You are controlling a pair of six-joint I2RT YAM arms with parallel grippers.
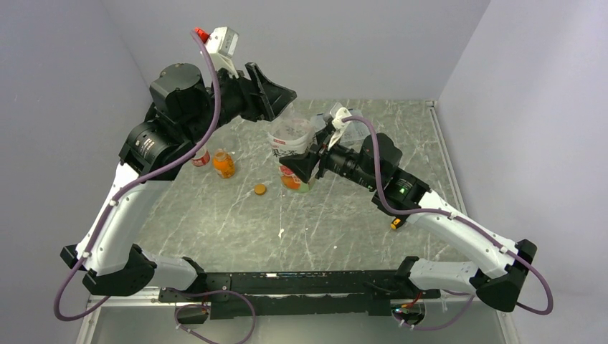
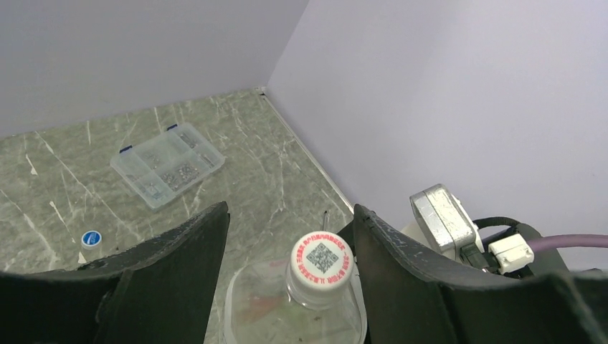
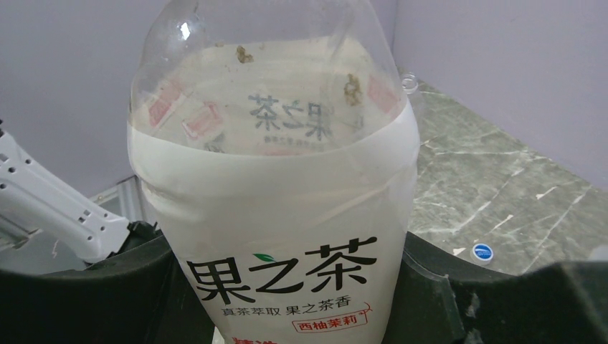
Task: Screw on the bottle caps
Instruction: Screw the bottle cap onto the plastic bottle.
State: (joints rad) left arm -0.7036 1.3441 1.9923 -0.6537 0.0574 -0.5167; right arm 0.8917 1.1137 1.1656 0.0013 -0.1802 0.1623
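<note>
Jaws of my right gripper [image 1: 306, 165] pinch the white-labelled bottle [image 3: 276, 215]. My left gripper [image 2: 290, 213] stands spread around its whitish cap [image 2: 323, 259].

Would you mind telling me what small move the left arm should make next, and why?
Probably close the left gripper on the whitish cap: it sits on the neck of the white-labelled bottle, between open fingers with a gap each side, while the right gripper clamps the bottle's body. Then twisting can begin.
</note>
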